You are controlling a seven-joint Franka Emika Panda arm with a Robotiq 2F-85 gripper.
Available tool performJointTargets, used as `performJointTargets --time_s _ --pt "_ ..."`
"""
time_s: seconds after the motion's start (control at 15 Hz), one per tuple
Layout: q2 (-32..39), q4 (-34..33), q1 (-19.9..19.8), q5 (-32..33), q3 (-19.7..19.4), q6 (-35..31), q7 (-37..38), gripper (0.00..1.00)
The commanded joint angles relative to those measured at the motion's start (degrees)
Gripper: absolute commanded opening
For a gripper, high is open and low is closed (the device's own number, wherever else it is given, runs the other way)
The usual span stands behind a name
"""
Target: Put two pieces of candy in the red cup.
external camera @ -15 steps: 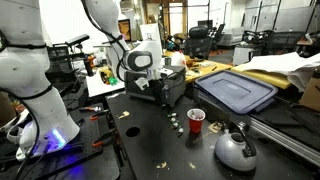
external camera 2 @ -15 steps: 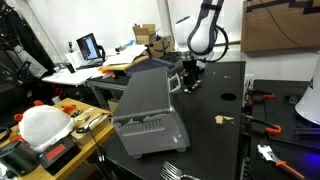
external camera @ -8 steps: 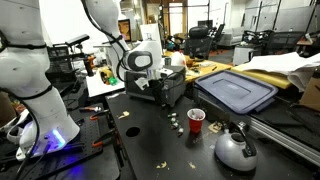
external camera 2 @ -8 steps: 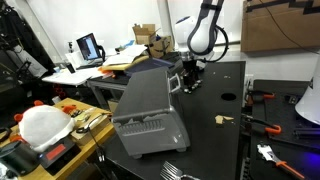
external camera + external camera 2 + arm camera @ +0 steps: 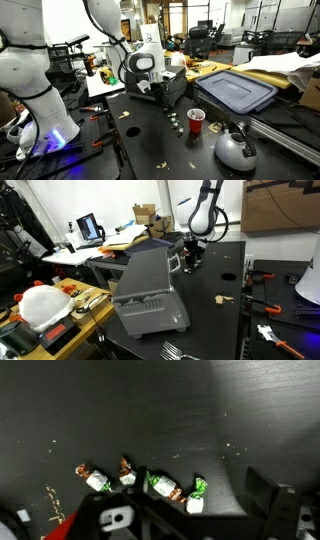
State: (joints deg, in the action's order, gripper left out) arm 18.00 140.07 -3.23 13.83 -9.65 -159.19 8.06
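Note:
Several small wrapped candies (image 5: 165, 487), white with green and brown twisted ends, lie in a row on the dark table in the wrist view. In an exterior view they are tiny pale lumps (image 5: 174, 122) just beside the red cup (image 5: 196, 119), which stands upright. My gripper (image 5: 142, 90) hangs above the table next to the toaster oven (image 5: 170, 88), close to the candies and the cup. Its jaws stand apart and hold nothing; it also shows in the wrist view (image 5: 185, 520) and in an exterior view (image 5: 187, 260). There the gripper hides most of the cup.
A rounded silver kettle (image 5: 235, 149) stands close to the cup. A blue bin lid (image 5: 237, 90) lies behind it. Yellowish scraps (image 5: 131, 130) are scattered on the table. The toaster oven (image 5: 148, 288) stands on the table.

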Motion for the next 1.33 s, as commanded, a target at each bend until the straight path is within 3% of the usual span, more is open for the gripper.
performJointTargets --time_s 0.0,0.53,1.27 --pt "1.9 -1.3 -0.8 -1.8 0.6 -0.9 -3.5 1.00" --pt "5.1 -4.5 -3.3 -5.5 3.3 -0.5 -12.3 1.00" --pt "10.9 -9.6 -7.2 -7.8 6.0 -2.2 -18.6 1.00"
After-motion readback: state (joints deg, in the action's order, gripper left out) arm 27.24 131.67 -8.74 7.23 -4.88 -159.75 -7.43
